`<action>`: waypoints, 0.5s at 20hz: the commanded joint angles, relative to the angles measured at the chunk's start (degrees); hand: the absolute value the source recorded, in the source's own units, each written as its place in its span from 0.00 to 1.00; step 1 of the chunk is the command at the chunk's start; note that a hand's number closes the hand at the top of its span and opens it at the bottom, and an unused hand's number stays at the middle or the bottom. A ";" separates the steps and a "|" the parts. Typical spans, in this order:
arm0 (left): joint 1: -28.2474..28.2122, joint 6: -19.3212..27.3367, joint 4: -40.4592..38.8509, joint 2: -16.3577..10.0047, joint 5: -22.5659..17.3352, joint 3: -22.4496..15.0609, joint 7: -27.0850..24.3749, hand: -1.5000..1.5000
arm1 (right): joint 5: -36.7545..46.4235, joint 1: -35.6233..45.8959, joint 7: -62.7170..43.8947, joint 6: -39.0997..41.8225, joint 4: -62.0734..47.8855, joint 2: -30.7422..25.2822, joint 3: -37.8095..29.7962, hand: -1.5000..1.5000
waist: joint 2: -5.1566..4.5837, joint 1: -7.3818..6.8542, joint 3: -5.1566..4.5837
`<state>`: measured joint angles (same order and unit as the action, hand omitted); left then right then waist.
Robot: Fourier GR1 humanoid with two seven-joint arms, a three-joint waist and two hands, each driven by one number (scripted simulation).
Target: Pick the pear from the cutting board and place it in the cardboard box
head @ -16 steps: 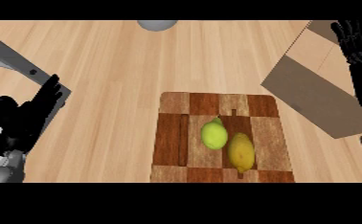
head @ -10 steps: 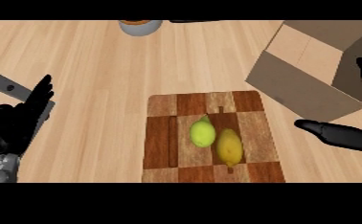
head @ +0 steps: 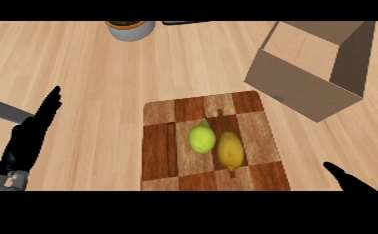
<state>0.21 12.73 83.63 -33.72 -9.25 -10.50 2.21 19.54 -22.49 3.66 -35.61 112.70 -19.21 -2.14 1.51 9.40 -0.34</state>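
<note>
Left hand (head: pixel 29 137) straight-fingered, empty, left of pear (head: pixel 201 138)

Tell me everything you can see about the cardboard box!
The cardboard box is plain brown, with flat sides and sharp corners. Its top is open, so you can see its paler inner walls, one of them in shadow; nothing shows inside. It stands on the wooden counter at the upper right, turned at a slant, just beyond the cutting board's far right corner but not touching it. Only the counter touches it.
</note>
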 commanded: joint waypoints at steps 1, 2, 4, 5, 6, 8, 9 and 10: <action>-0.17 -0.05 -0.12 0.61 1.52 -1.34 -1.82 0.50 | 12.76 -13.30 -0.18 -2.03 3.06 1.26 6.84 0.00 | -1.11 -2.19 -0.34; 1.49 0.23 -0.66 0.54 2.01 -1.20 -1.60 0.50 | 14.58 -15.07 -2.23 -1.48 5.00 1.80 8.79 0.00 | -1.39 -1.50 -0.53; 2.14 0.40 -0.46 1.49 2.20 -1.78 -1.73 0.50 | 20.44 -20.00 -5.67 -2.12 6.96 2.97 10.43 0.00 | -1.75 -2.61 -0.54; 0.96 0.13 0.32 1.37 2.52 -2.38 -2.21 0.50 | 23.57 -21.98 -6.78 -2.73 7.40 4.60 12.31 0.00 | -1.70 -4.05 -0.48; 1.46 0.19 0.13 1.50 3.01 -2.68 -2.60 0.50 | 25.20 -23.63 -9.03 -1.23 8.90 5.02 13.81 0.00 | -1.99 -4.32 -0.60; 2.17 0.84 -0.30 3.45 3.94 -4.28 -2.85 0.50 | 29.58 -27.12 -12.32 0.10 12.33 7.53 18.06 0.00 | -2.22 -5.02 -0.53; 2.51 0.09 -0.56 2.50 3.92 -3.72 -3.58 0.50 | 32.25 -27.95 -14.88 0.78 13.38 8.71 18.92 0.00 | -2.46 -5.94 -0.57; 1.71 -0.36 0.98 2.46 3.82 -4.40 -3.28 0.50 | 34.93 -30.53 -15.80 1.47 14.18 9.43 20.78 0.00 | -2.18 -6.58 -0.52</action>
<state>1.79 12.92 83.68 -31.71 -6.17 -13.58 -0.43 45.68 -46.24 -6.84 -35.80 122.93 -12.98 12.93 -0.37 4.81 -0.83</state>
